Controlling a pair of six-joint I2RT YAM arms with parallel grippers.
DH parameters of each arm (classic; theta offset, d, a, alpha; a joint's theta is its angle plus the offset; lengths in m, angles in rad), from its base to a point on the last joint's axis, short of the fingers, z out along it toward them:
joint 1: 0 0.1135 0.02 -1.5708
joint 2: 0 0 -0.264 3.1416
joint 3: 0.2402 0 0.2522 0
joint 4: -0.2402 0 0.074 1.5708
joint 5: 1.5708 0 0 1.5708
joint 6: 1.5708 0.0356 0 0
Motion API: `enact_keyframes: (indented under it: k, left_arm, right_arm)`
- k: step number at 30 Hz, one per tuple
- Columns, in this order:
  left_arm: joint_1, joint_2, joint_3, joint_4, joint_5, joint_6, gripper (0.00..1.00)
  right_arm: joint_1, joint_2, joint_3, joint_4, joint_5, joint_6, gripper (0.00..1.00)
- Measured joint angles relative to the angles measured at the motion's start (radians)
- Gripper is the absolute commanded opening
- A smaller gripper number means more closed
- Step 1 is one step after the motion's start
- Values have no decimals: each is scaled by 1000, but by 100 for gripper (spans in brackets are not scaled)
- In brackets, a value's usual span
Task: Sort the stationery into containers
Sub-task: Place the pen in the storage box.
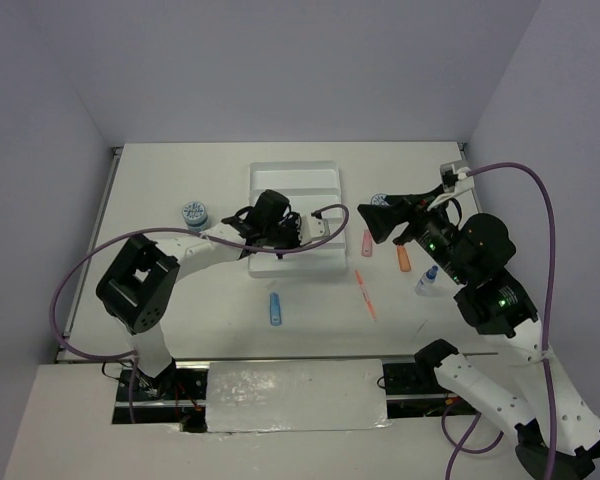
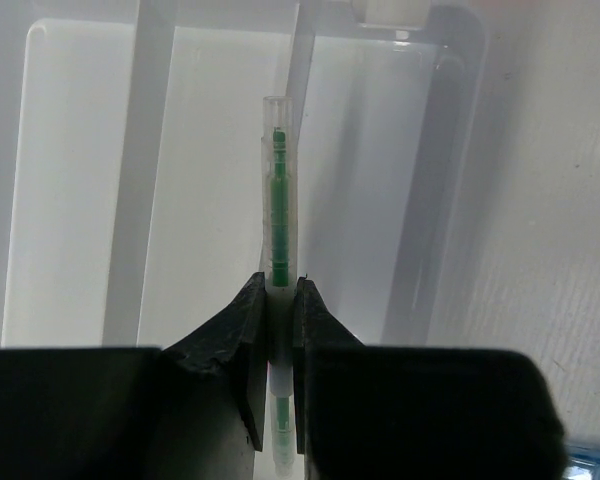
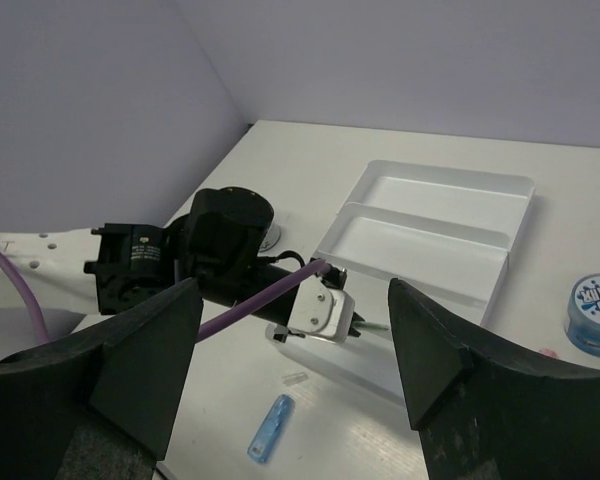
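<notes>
My left gripper (image 2: 277, 287) is shut on a thin clear pen with a green core (image 2: 277, 180). It holds the pen lengthwise above the white divided tray (image 2: 210, 170), close to one divider wall. From above, the left gripper (image 1: 298, 238) sits over the tray's (image 1: 320, 175) near end and the pen is hidden. My right gripper (image 1: 372, 222) hangs open and empty to the right of the tray; its own view shows the wide-apart fingers (image 3: 145, 370) framing the left arm, the tray (image 3: 430, 200) and the pen's tip (image 3: 375, 327).
A blue-white tub (image 1: 194, 214) stands left of the tray and a second tub (image 3: 595, 310) to its right. On the table lie a blue stick (image 1: 276, 308), a pink stick (image 1: 367, 242), an orange stick (image 1: 403, 260), an orange pen (image 1: 365, 293) and a white-blue tube (image 1: 427, 280). A small clear cap (image 3: 293, 379) lies near the tray.
</notes>
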Motion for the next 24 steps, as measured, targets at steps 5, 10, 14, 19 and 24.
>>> enact_keyframes:
  k: [5,10,14,19,24]
  left_arm:
    - [6,2,3,-13,31,3,21]
    - [8,14,3,-19,45,5,27]
    - [8,30,1,-15,40,2,99]
    - [8,36,1,-21,37,-3,99]
    - [9,21,0,-19,19,-25,99]
  right_arm:
    - [-1,1,0,-3,0,-12,82]
    - [-1,7,0,-3,-1,-16,82]
    - [-1,14,0,-3,-3,-16,82]
    - [-1,16,0,-3,-2,-17,82]
    - [-2,18,0,-3,2,-20,83]
